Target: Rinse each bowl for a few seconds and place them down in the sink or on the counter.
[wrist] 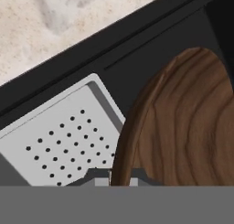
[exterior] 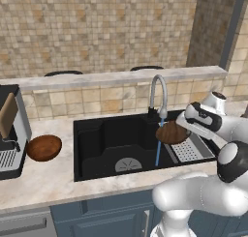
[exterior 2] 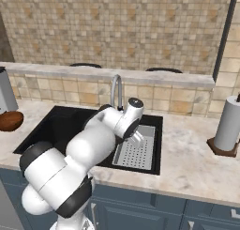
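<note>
My gripper (exterior: 179, 128) is shut on the rim of one reddish-brown bowl (exterior: 171, 133), holding it over the right part of the black sink (exterior: 97, 134), just below the spout of the silver faucet (exterior: 158, 92). A thin blue stream of water (exterior: 158, 151) falls from the spout past the bowl's left edge into the basin. In the hand view the bowl (wrist: 183, 122) is roughly level, and my gripper (wrist: 117, 176) clamps its rim. The second bowl (exterior: 43, 147) sits upright on the counter (exterior: 48, 178) left of the sink, also seen in the right base view as the bowl (exterior 2: 9, 121).
A grey perforated tray (exterior: 189, 151) lies in the sink's right end, under the held bowl. A coffee machine (exterior: 9, 134) stands at the far left of the counter. A paper towel roll (exterior 2: 229, 123) stands to the right. A raised ledge (exterior: 121, 77) runs behind the faucet.
</note>
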Robot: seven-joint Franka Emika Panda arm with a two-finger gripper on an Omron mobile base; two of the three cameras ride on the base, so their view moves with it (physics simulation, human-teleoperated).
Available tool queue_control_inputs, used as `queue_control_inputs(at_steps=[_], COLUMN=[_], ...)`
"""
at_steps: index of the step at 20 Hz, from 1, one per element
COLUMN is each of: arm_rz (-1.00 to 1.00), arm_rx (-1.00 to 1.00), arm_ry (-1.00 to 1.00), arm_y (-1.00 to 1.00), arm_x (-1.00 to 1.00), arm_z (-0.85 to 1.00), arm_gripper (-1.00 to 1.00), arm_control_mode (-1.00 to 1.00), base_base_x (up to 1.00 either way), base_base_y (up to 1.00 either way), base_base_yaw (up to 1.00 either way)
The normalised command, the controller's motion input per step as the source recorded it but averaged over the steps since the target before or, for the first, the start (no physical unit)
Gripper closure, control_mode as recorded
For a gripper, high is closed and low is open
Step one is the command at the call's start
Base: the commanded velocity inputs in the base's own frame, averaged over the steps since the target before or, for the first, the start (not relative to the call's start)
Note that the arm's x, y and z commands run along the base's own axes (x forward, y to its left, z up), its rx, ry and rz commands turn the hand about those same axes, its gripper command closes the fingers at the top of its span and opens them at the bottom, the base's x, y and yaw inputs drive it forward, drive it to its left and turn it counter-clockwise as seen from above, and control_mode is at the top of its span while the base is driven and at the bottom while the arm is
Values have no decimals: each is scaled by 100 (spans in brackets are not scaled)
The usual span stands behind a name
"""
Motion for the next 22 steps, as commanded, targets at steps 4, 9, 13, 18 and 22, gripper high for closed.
queue_control_inputs(at_steps=[4, 9, 13, 18, 22], arm_rz=[0, 0, 0, 0, 0], arm_rx=[12, 13, 16, 12, 0], arm_ry=[0, 0, 0, 0, 1], arm_y=[0, 2, 1, 2, 38], arm_x=[11, 7, 0, 3, 48], arm_z=[-21, -18, -7, 0, -1], arm_gripper=[100, 100, 100, 100, 100], arm_control_mode=[-100, -100, -100, -100, -100], base_base_x=[0, 0, 0, 0, 0], base_base_y=[0, 0, 0, 0, 0], base_base_yaw=[0, 0, 0, 0, 0])
